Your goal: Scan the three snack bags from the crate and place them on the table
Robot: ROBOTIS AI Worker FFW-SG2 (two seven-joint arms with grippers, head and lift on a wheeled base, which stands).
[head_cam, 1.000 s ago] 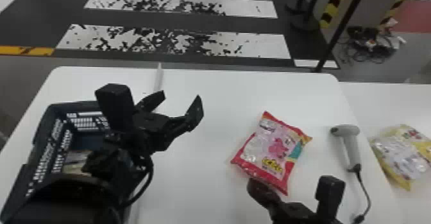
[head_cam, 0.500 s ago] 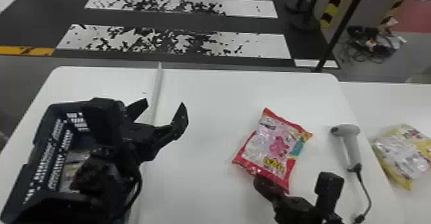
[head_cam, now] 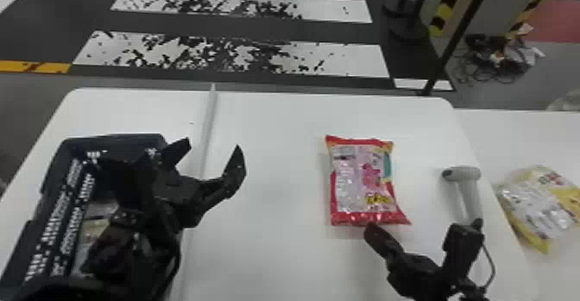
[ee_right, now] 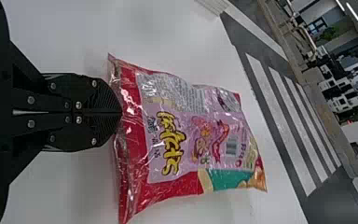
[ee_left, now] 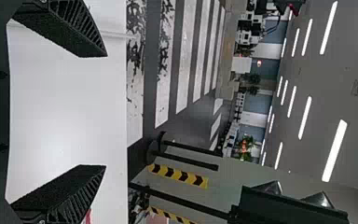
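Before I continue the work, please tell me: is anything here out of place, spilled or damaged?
Nothing looks spilled or torn on the table. Beyond it, two things look odd: cables lie tangled in a heap on the floor, and the white floor stripes are patchy, as if the paint were worn.

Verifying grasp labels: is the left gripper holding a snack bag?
No, the left gripper has its fingers spread wide apart with nothing between them.

Red-edged pink snack bag
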